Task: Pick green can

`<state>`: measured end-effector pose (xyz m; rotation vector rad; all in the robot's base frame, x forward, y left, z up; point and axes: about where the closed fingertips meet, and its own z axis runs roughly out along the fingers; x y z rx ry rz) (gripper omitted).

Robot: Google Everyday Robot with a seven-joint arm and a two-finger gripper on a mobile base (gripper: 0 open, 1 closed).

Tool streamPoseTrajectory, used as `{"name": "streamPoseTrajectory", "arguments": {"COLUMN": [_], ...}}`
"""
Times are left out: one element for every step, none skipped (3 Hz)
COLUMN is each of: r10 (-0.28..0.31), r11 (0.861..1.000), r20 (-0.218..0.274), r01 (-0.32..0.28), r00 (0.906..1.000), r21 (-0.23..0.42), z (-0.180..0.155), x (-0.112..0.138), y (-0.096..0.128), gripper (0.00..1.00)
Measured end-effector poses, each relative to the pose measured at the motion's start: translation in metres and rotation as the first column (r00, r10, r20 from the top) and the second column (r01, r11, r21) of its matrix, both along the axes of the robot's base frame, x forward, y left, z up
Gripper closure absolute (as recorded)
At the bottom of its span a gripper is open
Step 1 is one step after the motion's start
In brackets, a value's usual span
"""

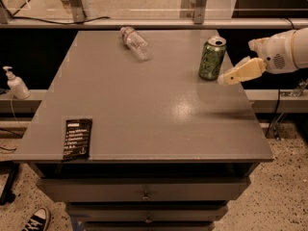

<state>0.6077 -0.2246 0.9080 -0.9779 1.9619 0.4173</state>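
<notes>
The green can (212, 58) stands upright near the right edge of the grey table (144, 109), toward the back. It has a pale mottled pattern and a silver top. My gripper (235, 74) reaches in from the right on a white arm (286, 51). It hovers just right of the can, at about the height of its upper half, a small gap away, and holds nothing.
A clear plastic bottle (136, 43) lies on its side at the back of the table. A black packet (77, 138) lies flat at the front left. A pump bottle (16, 83) stands on a ledge left of the table. Drawers (144, 191) sit under the tabletop.
</notes>
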Motion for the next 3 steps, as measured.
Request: {"name": "streamPoseTrajectory", "arguments": {"r10": [0.001, 0.011, 0.036], "r11": [0.997, 0.991, 0.984], "r20": [0.055, 0.112, 0.156], "r01": [-0.005, -0.026, -0.063], "r00": [0.9985, 0.9936, 0.9871], "r21": [0.073, 0.13, 0.167], "z": [-0.007, -0.011, -0.017], "x": [0.015, 0.029, 0.043], "y": [0.004, 0.01, 0.022], "gripper": [0.0, 0.0, 0.0]}}
